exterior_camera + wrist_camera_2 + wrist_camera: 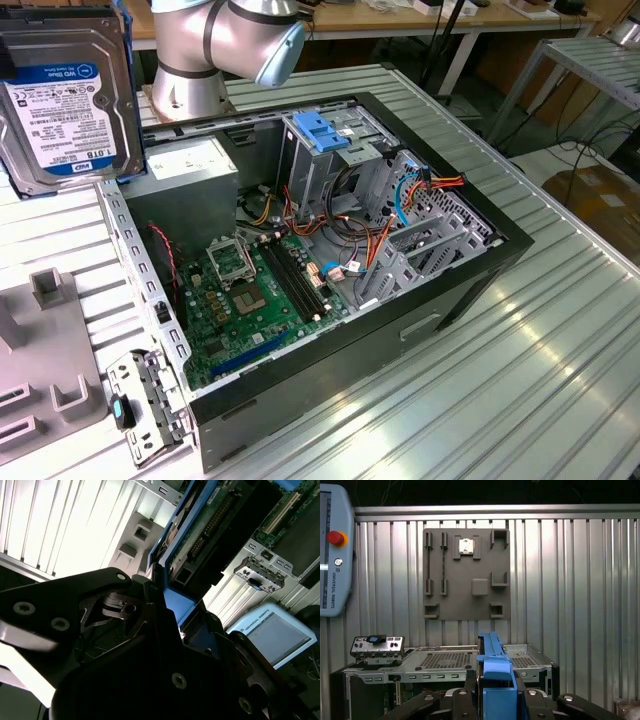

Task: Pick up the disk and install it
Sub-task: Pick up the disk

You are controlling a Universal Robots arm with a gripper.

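One disk (65, 95) hangs in the air at the exterior view's upper left, well above the table (520, 380) and off to the side of the open computer case (350, 375). It is tilted, with its white and blue label facing that camera and a blue rail along its edge.

In both wrist views the black gripper (495, 696) is clamped on the disk (494, 662), one finger pressed against each side of the blue plastic rail. In the second wrist view the gripper (180, 612) grips the blue end, and the disk (210, 510) runs away from it edge-on with its green circuit side showing.

Part of the silver arm (220, 45) with a light-blue joint cap stands behind the case in the exterior view. Inside the case are a metal drive cage (320, 165) with a light-blue latch (325, 130) on top, a grey box (185, 175) with a white sticker just beside it, and a green main board (255, 295) on the floor of the case, with orange, red and blue cables near the cage.

On the table next to the case lies a grey holder plate (465, 575) with raised slots. A control tablet (332, 550) with a red button lies to the left of the plate in the first wrist view.
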